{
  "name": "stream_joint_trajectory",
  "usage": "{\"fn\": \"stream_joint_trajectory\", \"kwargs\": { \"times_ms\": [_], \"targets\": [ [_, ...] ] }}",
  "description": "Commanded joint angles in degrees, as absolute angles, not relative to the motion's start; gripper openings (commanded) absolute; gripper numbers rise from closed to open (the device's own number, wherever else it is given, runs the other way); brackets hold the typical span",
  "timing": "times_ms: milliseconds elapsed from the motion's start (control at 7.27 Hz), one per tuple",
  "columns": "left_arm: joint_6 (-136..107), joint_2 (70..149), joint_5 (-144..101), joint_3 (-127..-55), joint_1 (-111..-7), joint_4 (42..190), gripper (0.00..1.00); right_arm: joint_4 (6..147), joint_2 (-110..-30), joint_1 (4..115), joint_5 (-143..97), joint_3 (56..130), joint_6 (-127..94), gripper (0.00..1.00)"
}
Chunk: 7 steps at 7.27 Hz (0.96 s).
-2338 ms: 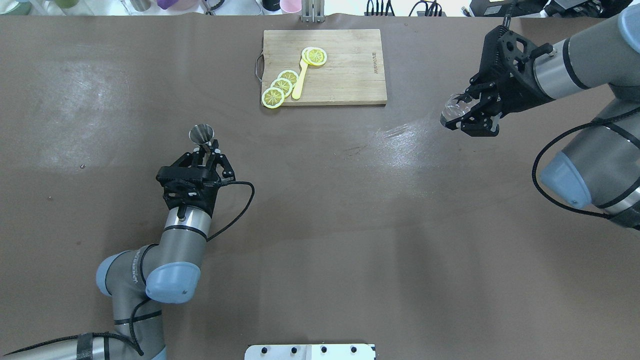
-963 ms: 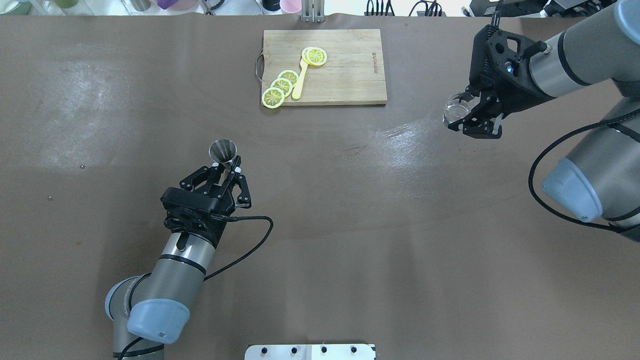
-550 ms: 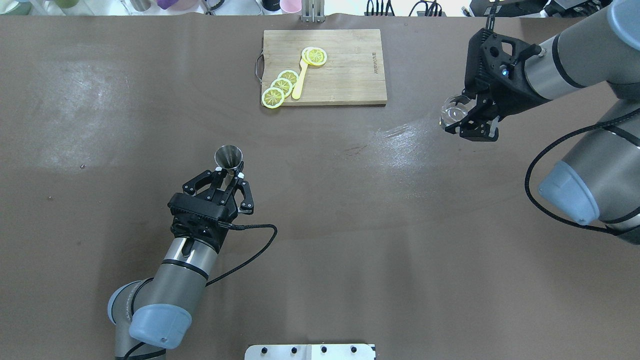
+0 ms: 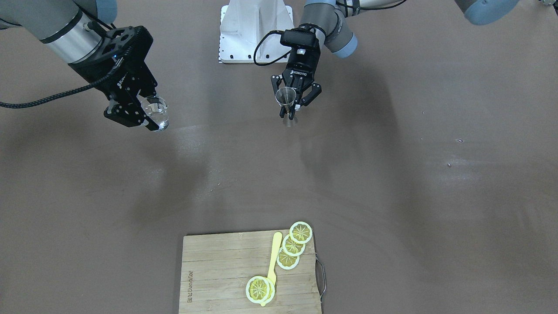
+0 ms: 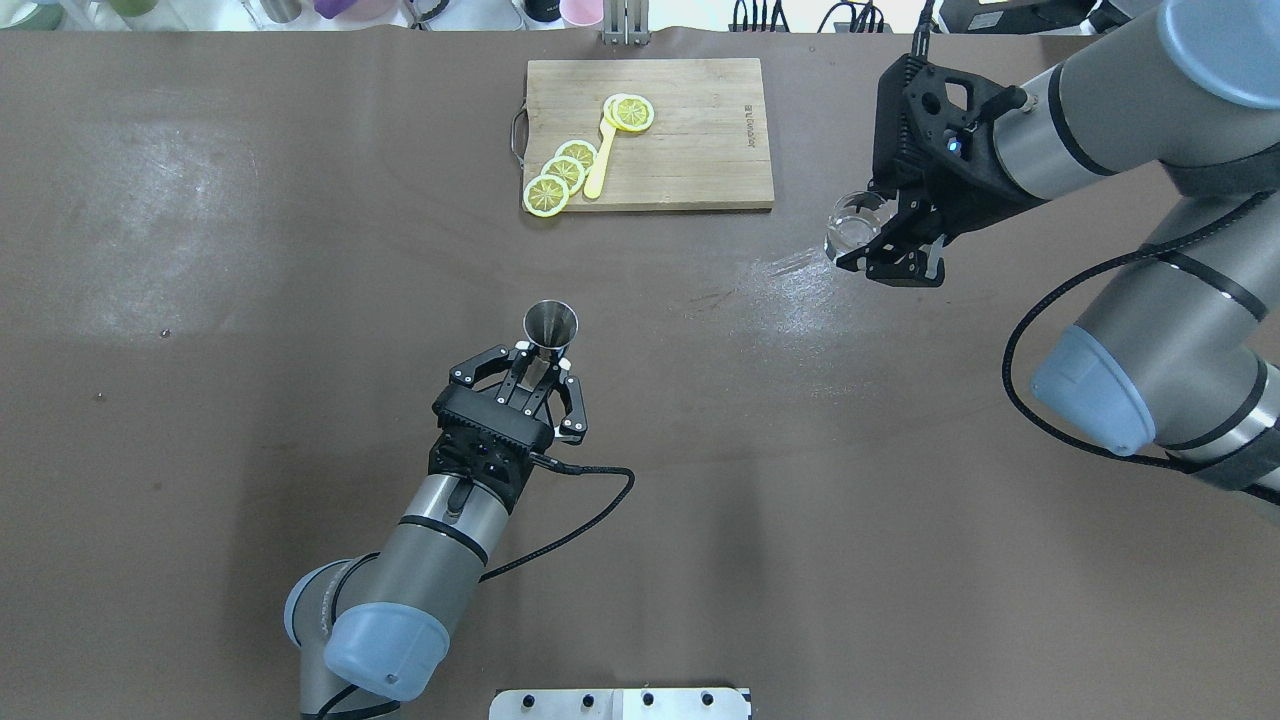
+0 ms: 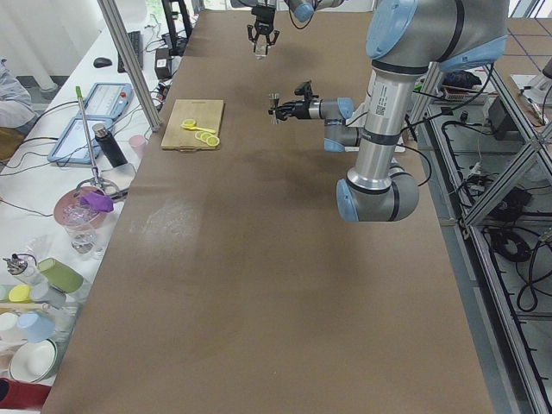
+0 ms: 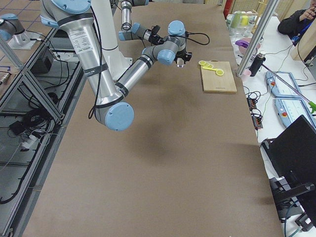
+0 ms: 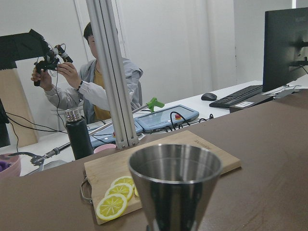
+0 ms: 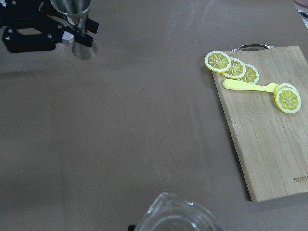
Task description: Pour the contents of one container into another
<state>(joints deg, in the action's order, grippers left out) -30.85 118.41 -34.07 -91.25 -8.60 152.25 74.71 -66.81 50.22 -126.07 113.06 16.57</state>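
My left gripper is shut on the narrow waist of the grey steel jigger, which it holds upright above the table near the middle. The jigger's open cone fills the lower left wrist view, and I can see part of its inner wall. At the far right my right gripper is shut on the clear glass tumbler, held roughly upright in the air. Only the tumbler's rim shows at the bottom of the right wrist view. In the front-facing view the tumbler and the jigger are well apart.
A wooden cutting board with several lemon slices and a yellow utensil lies at the far middle. Bare brown table lies between the arms. An aluminium post and an operator stand beyond the far edge.
My left arm has carried the jigger to the right and a little nearer the robot. My right arm has moved the tumbler left, toward the middle. Both grips are unchanged.
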Motion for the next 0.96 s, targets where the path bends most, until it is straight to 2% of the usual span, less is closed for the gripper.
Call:
{"fn": "stream_joint_trajectory", "kwargs": {
  "times_ms": [0,413,825],
  "targets": [
    [-30.67,121.45,-36.98,-89.21,-10.62,152.23,0.0,74.79,-65.4,49.05,-125.69,112.41,16.35,0.0],
    [-29.53,127.68,-41.05,-84.3,-13.45,151.44,0.0,79.96,-61.89,46.68,-124.03,113.2,16.17,0.0],
    [-26.89,129.46,-40.78,-84.55,-13.36,148.36,0.0,83.93,-58.72,45.09,-123.75,112.94,16.26,0.0]
  ]
}}
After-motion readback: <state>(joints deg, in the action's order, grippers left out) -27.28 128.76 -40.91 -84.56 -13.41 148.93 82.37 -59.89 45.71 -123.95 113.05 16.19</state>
